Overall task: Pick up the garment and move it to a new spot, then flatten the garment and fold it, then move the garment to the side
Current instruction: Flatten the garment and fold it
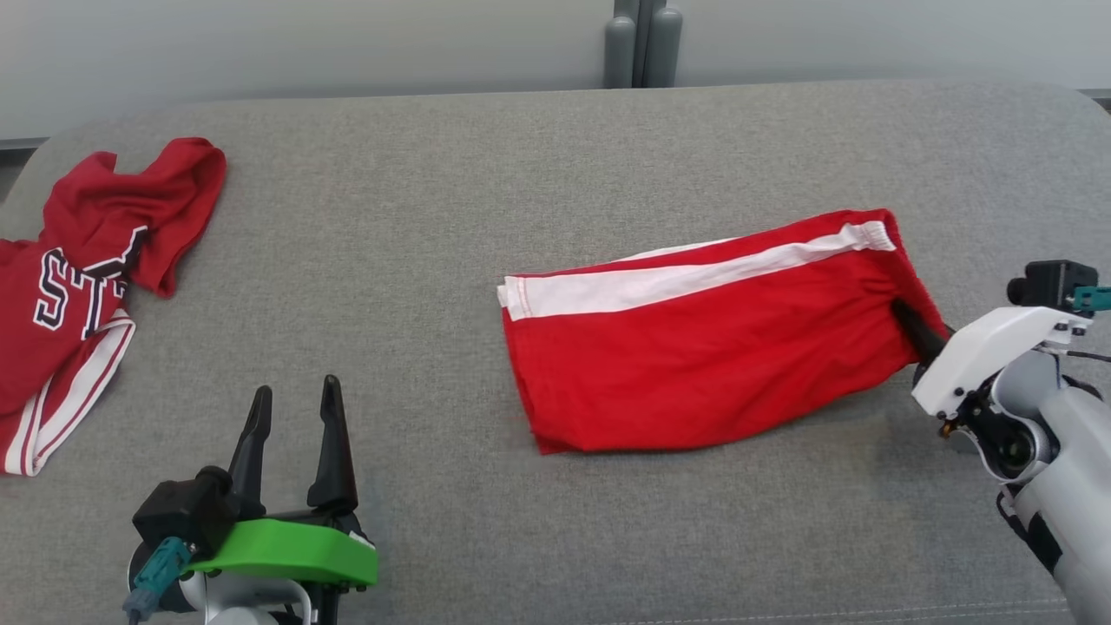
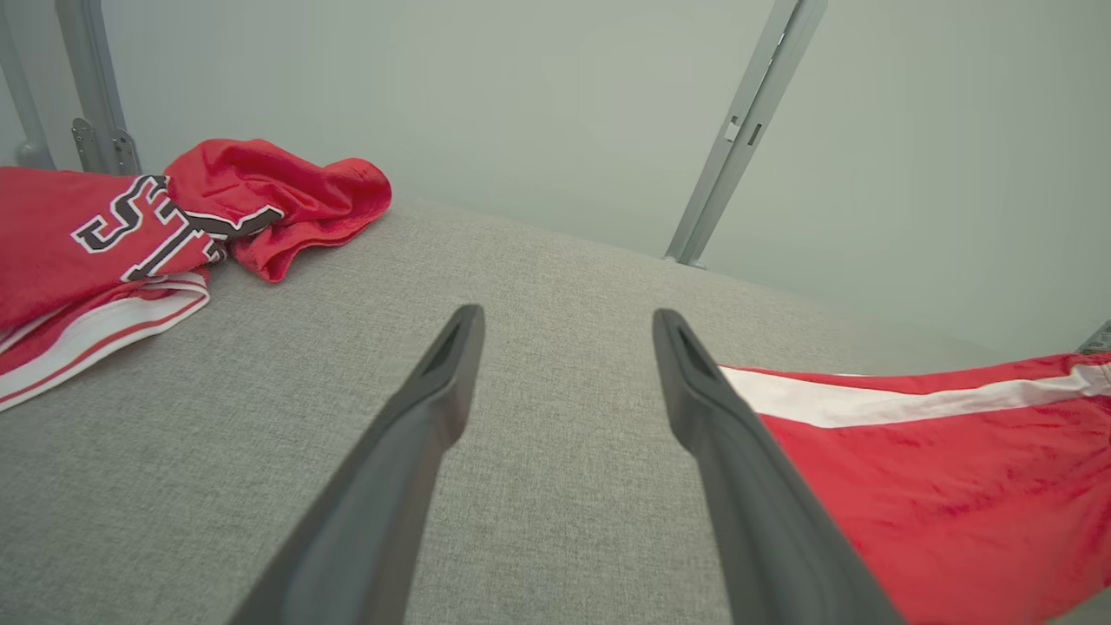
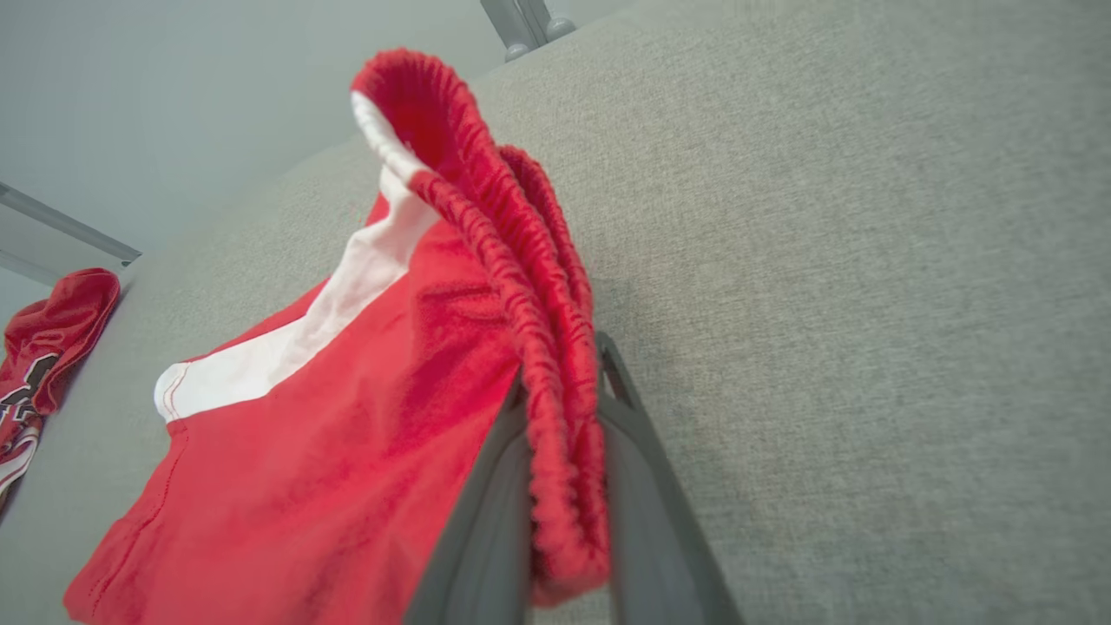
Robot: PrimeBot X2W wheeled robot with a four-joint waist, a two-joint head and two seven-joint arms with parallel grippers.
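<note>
Grey fabric covers the desk (image 1: 434,217), where shorts (image 1: 694,365) lie spread. My right hand (image 1: 907,314) is clamped on their waistband (image 3: 538,286); my left hand (image 1: 297,386) is spread wide, empty, left of the shorts, jersey (image 1: 87,278) farther left.

Bright red for the shorts (image 1: 694,373), crossed lengthwise by one white stripe (still white at the gathered waistband). Darker red for the jersey (image 1: 78,286), lettered white with black outline, edged in white-and-red bands. Plain heathered grey across the counter (image 1: 417,286). Black with a bright green mount on the left hand (image 1: 295,395).
</note>
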